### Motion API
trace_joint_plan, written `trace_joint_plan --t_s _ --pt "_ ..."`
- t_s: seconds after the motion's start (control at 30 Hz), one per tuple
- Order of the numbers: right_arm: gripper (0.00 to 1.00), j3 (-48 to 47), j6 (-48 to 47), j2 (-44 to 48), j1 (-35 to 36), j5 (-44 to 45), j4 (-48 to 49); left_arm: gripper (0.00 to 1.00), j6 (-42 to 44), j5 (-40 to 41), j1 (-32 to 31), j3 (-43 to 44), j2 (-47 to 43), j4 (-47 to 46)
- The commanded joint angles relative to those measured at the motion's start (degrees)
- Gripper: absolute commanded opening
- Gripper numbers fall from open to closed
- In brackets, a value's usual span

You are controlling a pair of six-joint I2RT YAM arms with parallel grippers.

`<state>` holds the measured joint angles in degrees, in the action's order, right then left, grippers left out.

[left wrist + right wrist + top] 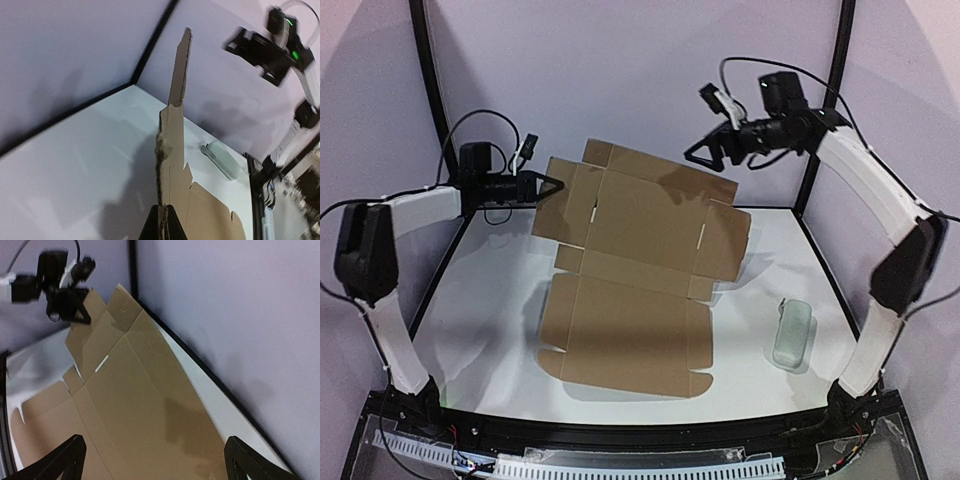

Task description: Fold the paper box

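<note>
Spreading out as an unfolded die-cut sheet, the paper box [625, 280] occupies the middle of the table [480, 340], its long axis running from the arm bases toward the back wall. Its near half lies on the surface, while the far half tilts up off it. The left gripper [553, 187] is pressed together on the far-left flap, pinching the cardboard, whose thin edge rises from between the fingers in the left wrist view. The right gripper [706, 152] hangs with jaws spread wide, just beyond the sheet's far-right corner and not touching it. From there the cardboard lies below and toward the left arm. The right arm looks free and nearest that far-right flap, so the coming move probably turns on closing that gap. A small translucent case [792, 333] lies on the table right of the sheet, apart from it. Whether it holds anything cannot be told.
</note>
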<state>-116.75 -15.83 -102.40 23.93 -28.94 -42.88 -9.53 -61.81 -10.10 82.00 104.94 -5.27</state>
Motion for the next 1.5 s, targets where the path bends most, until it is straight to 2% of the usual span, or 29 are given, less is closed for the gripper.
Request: trace_joint_plan --t_s 0.0,0.1,0.3,0.57,0.67,0.73,0.9,1.07,1.1,1.13,1.2,1.23,1.27,1.3,1.37,1.47 --pt "0.98 -14.0 -15.0 -8.7 2.3 0.7 -17.5 0.01 13.5 0.0 -2.1 -3.8 -7.1 4.3" --pt "0.98 -18.4 -19.3 -10.9 2.4 -2.2 -19.2 0.01 15.2 -1.5 -2.5 -5.1 -9.1 4.6" --pt "0.98 -17.3 -22.9 -11.5 3.7 -4.5 -18.4 0.01 19.2 -2.3 -3.1 -6.1 -11.7 7.8" --pt "0.92 -16.4 -25.7 -14.3 8.8 6.2 -21.6 0.01 21.4 -2.1 -3.1 -6.9 -13.5 7.6" --pt "0.87 -16.7 -25.4 -14.8 9.0 7.2 -22.1 0.01 23.9 -1.9 -3.1 -6.9 -14.1 10.0" --pt "0.76 -16.6 -25.6 -14.5 9.2 5.7 -23.2 0.01 25.8 -1.7 -3.1 -6.9 -14.3 11.8" --pt "0.34 -14.1 -26.6 -12.9 10.1 4.0 -23.6 0.01 26.7 -0.7 -3.1 -7.4 -14.4 12.2" --pt "0.03 -14.0 -28.0 -13.0 11.3 5.6 -24.4 0.01 26.2 0.2 -3.1 -7.9 -14.4 10.7" --pt "0.0 -14.1 -27.7 -13.0 11.7 7.6 -23.8 0.01 25.0 1.2 -3.1 -8.1 -14.4 9.2" --pt "0.0 -14.0 -26.8 -12.9 12.1 9.7 -22.5 0.04 23.2 4.0 -3.1 -8.9 -14.3 7.4" --pt "0.0 -13.0 -24.6 -12.1 12.8 15.6 -17.6 0.31 14.4 11.5 -3.1 -10.2 -14.0 -1.8" --pt "0.0 -12.1 -23.8 -11.7 13.2 19.2 -14.9 0.51 8.5 15.7 -3.1 -10.6 -13.9 -4.3" --pt "0.0 -10.9 -23.0 -11.2 13.5 23.1 -11.6 0.78 3.7 22.4 -3.1 -10.6 -13.9 -5.9" --pt "0.0 -9.9 -22.5 -10.7 14.0 27.5 -8.0 0.9 1.7 26.8 -3.1 -10.5 -14.0 -5.8" --pt "0.0 -6.4 -22.8 -9.8 15.1 36.6 -1.1 0.98 -2.2 32.1 -3.2 -10.5 -14.7 -5.1" --pt "0.0 -3.7 -24.6 -10.6 16.9 47.9 5.4 0.99 -6.8 35.3 -3.1 -12.3 -16.7 -5.4"
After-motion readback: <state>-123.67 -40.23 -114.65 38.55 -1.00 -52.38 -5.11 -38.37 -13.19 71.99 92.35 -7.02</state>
